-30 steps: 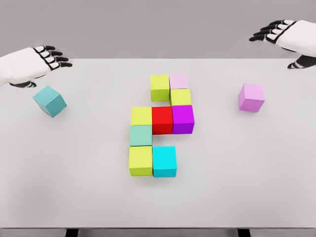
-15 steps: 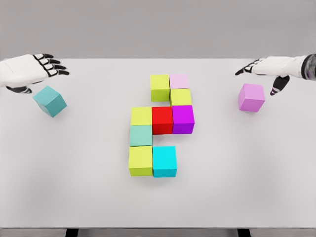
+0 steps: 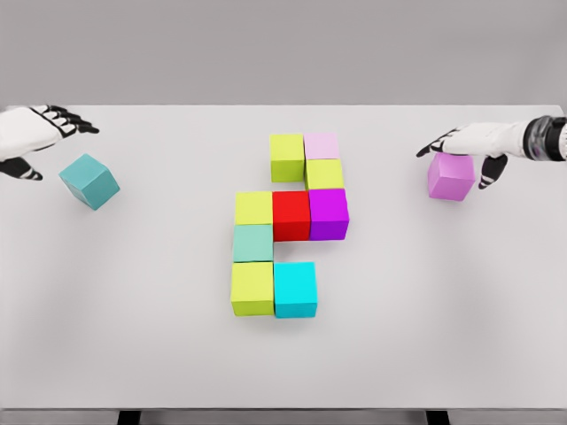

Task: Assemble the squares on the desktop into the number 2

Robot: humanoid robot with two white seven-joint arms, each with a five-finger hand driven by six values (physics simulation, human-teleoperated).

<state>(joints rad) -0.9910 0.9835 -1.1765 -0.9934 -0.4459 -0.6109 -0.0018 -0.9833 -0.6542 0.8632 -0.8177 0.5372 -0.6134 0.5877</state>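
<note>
I have the right hand [image 3: 465,152] spread over the lilac cube [image 3: 450,175]; I'd close squarely on opposite faces.

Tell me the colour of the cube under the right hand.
Light purple cube, seen in the head view.

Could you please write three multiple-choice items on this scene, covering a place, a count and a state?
1. Where is the teal cube?
A. table's left side
B. atop the red cube
C. under the right hand

2. How many cubes are there in all?
A. six
B. eight
C. eleven

3. The right hand is:
A. open over the pink cube
B. lifting it
C. out of view

Answers: 1 A, it lies alone near the left hand; 2 C, nine joined plus two loose; 3 A, fingers spread, cube resting on the table.
</note>
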